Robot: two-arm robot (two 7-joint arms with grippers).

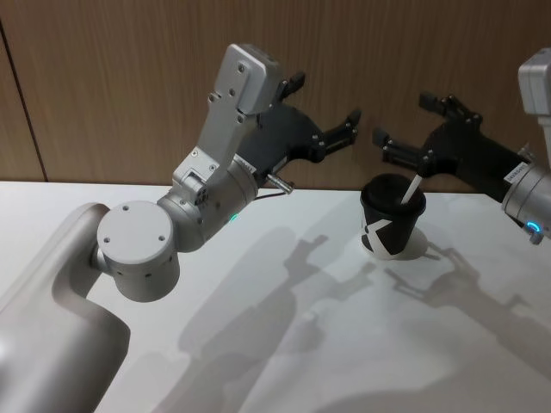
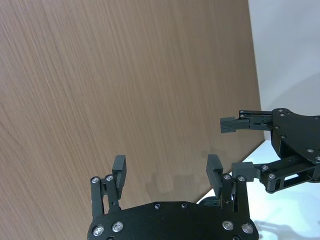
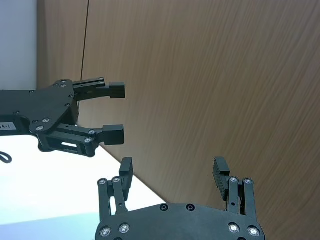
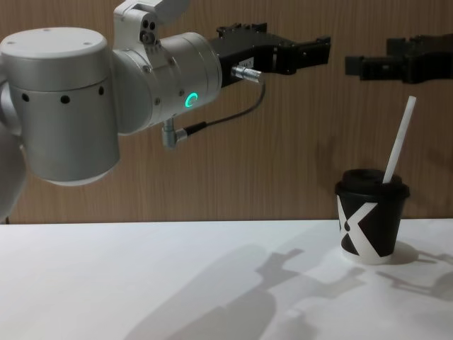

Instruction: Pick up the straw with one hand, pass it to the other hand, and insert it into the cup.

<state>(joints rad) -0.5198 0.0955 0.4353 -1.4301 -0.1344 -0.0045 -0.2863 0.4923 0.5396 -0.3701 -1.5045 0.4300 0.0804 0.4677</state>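
straw (image 4: 398, 140) blocks cup (image 4: 372, 223) top, table (image 4: 177, 283) open

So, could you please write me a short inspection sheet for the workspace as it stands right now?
Surface: white table, shadows of the arms across it.
Job's things: straw stands tilted in the lid of the black cup; cup upright near the table's far right.
Clutter: nothing seen.
Grippers: left gripper raised, jaws open, holding nothing; right gripper raised above the cup, jaws open, clear of the straw. The two face each other, apart.
Cables: one thin cable loops under the left arm, off the table.
Surroundings: wood-panelled wall behind.
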